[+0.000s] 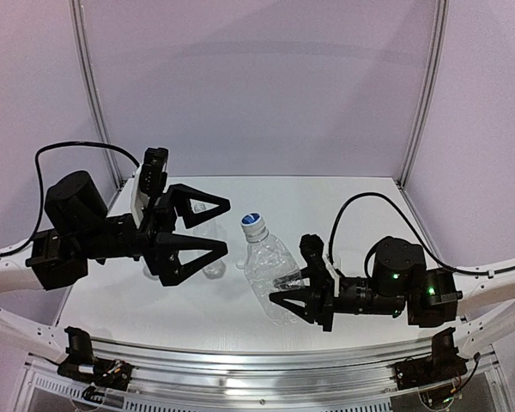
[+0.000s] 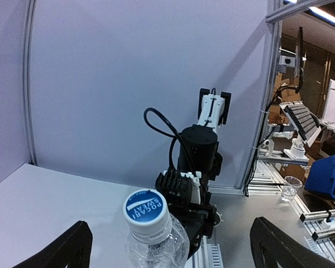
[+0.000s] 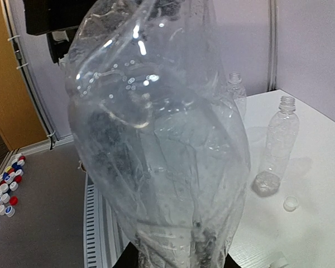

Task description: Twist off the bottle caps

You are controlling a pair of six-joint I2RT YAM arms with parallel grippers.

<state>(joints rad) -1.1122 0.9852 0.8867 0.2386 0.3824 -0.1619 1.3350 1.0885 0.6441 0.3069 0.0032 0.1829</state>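
A clear crinkled bottle [image 1: 270,268] is held tilted in mid-table; it fills the right wrist view [image 3: 156,139]. Its cap [image 1: 252,221] is white with a blue printed top and sits on the neck; it also shows in the left wrist view [image 2: 146,207]. My right gripper [image 1: 297,296] is shut on the bottle's lower body. My left gripper [image 1: 227,223] is open, its fingers [image 2: 64,248] spread wide, the cap just beyond and between them, not touched. Two uncapped bottles [image 3: 279,145] [image 3: 237,95] stand behind. A loose translucent cap [image 3: 291,203] lies on the table.
The two uncapped bottles show between and under my left fingers in the top view [image 1: 211,257]. The table's metal front rail [image 1: 257,360] runs along the near edge. Several coloured caps [image 3: 5,192] lie on a grey surface off the table.
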